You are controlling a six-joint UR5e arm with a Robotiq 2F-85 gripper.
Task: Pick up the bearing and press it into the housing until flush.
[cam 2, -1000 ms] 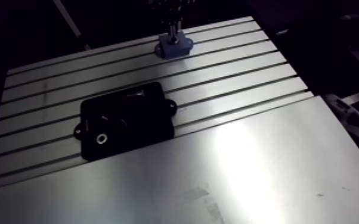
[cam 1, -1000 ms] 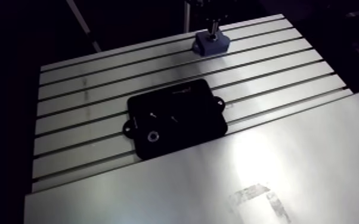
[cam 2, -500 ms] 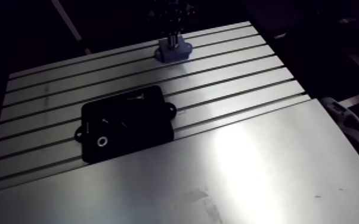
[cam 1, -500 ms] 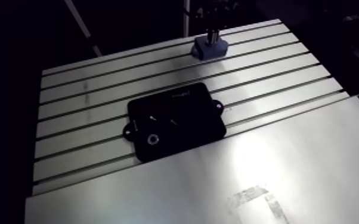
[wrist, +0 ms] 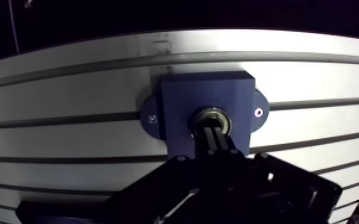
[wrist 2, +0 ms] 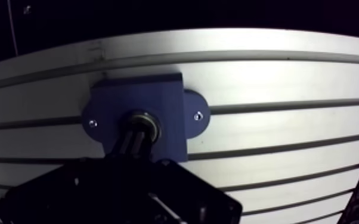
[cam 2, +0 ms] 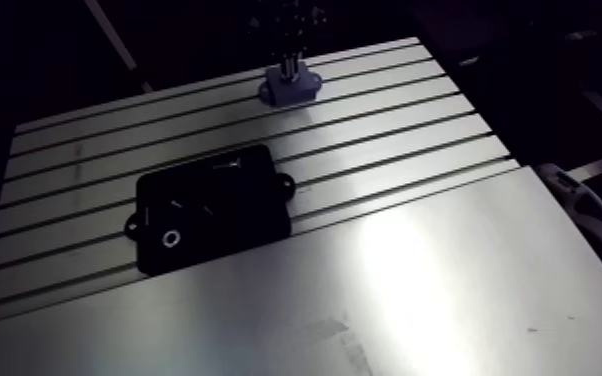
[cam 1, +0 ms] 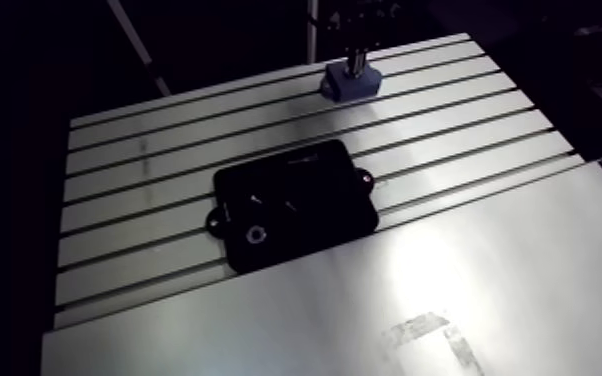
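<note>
The small round steel bearing (wrist: pixel 212 113) sat in the bore at the middle of the dark-blue blocky plastic housing (wrist: pixel 206 92), its bright rim showing around the tips of the fingers. Whether its face lay level with the housing's top could not be told from either view, as the gripper covered most of it. The black two-finger gripper (wrist: pixel 213 126) stood straight over the bore with its fingers (wrist: pixel 209 143) drawn narrow, almost together. Their tips were down on the bearing rather than clasped about it. The housing rested flat on the slotted aluminium table (wrist: pixel 68 95), near its far edge in the arm view. It had a rounded ear on either side, each with a small hole (wrist: pixel 257 111).

By my reading, the pick-up was done and the pressing step was in hand, probably near its end. The next move called for a straight push down along the bore's axis, kept square so the bearing would not cock. After that, a lift clear would let the flush seating be checked.

Well apart from the housing, toward the table's middle, lay a flat black rectangular tray (cam 1: pixel 340 195) with small lugs at its sides. In it lay a small bright-rimmed ring (cam 1: pixel 256 233) near one corner and two or three tiny pale pieces (cam 1: pixel 255 196), perhaps screws, too small to name for certain.
</note>
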